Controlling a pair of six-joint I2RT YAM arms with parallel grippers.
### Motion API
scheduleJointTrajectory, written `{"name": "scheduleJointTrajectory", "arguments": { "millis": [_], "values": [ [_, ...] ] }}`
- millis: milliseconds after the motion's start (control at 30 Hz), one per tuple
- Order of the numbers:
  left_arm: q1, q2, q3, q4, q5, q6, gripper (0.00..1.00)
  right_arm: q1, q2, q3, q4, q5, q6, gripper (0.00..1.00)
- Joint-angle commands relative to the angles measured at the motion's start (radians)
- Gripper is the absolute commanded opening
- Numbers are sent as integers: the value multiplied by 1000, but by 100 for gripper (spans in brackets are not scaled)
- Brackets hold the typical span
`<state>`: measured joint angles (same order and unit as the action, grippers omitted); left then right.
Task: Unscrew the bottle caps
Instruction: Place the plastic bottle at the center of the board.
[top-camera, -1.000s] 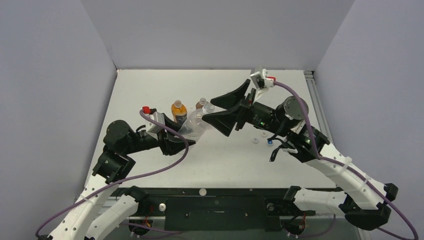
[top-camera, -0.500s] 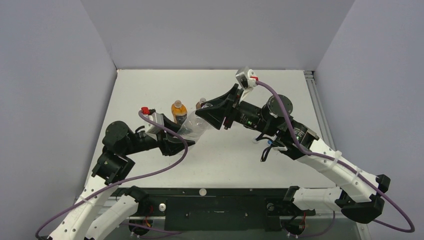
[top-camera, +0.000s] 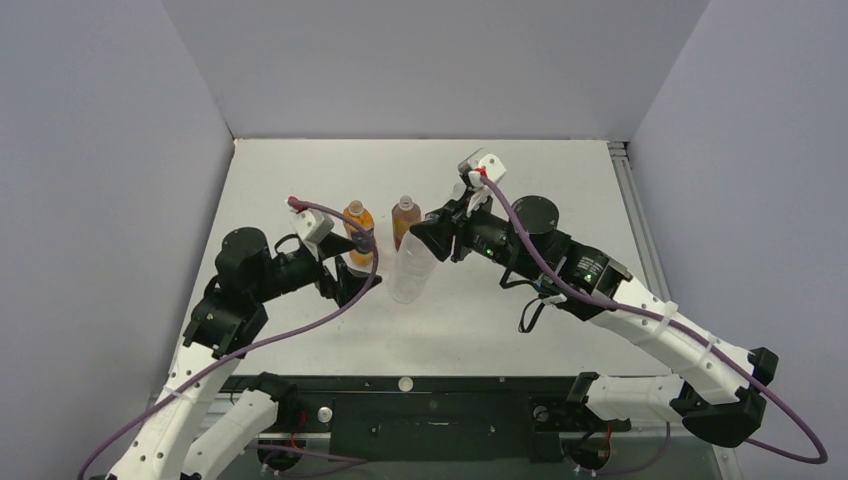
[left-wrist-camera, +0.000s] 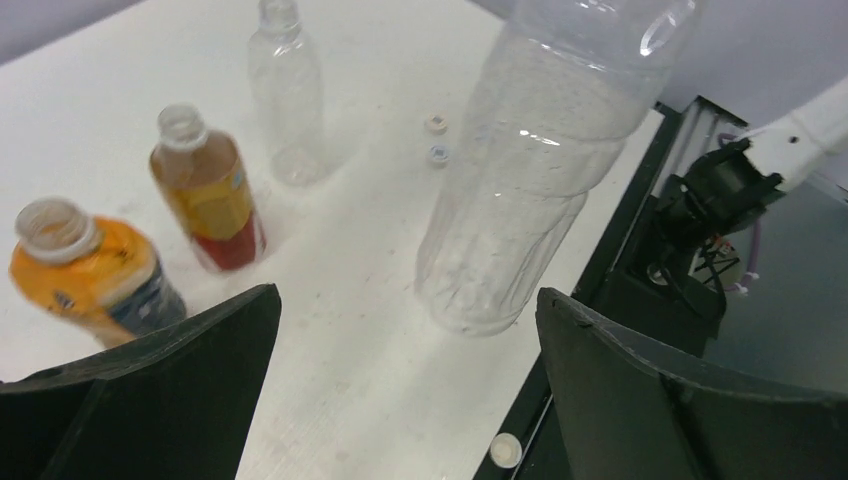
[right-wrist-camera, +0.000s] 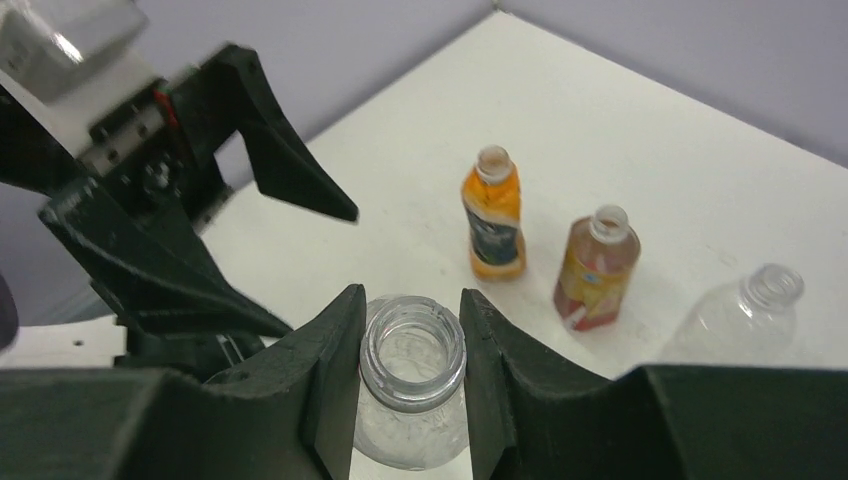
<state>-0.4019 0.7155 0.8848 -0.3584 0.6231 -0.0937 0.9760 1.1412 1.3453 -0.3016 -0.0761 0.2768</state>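
Top external view: the big clear bottle (top-camera: 408, 278) is held in the air above the white table (top-camera: 560, 190), its long axis tilted. The right gripper (top-camera: 420, 238) is clamped on its neck, reaching in from the robot's right. The left gripper (top-camera: 366, 264), spread wide and holding nothing, sits just to the bottle's left, level with its body and apart from it. The orange bottle (top-camera: 357, 222) and the brown bottle (top-camera: 404, 218) stand just behind.

Left wrist view: the big clear bottle rises ahead of the open jaws and appears to touch neither. Beyond it a white cap (left-wrist-camera: 436, 123) and a blue cap (left-wrist-camera: 438, 154) lie loose on the table, close together, near a small clear bottle (left-wrist-camera: 288, 100).

Right wrist view: the two fingers (right-wrist-camera: 330, 380) press the neck from either side, just under the rim. The mouth is open, with no cap on it. The three smaller bottles beyond also show open mouths. The right arm is the one in contact and the bottle is tilted. The next move looks like carrying the held bottle.
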Motion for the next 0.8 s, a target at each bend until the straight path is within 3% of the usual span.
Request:
{"name": "scheduleJointTrajectory", "arguments": {
  "millis": [0,167,400,533,767],
  "values": [
    [151,50,86,-192,-2,59,97,-2,11,-100,-38,148,-64,0],
    [311,98,106,-308,0,133,97,-1,67,-190,22,251,-77,0],
    [343,71,19,-285,-167,127,97,6,134,-307,198,448,-127,0],
    [355,14,-75,-197,-217,104,96,2,175,-349,327,496,-130,0],
    [358,28,-104,-140,-267,100,97,-1,195,-435,513,557,-74,0]
  ]
}}
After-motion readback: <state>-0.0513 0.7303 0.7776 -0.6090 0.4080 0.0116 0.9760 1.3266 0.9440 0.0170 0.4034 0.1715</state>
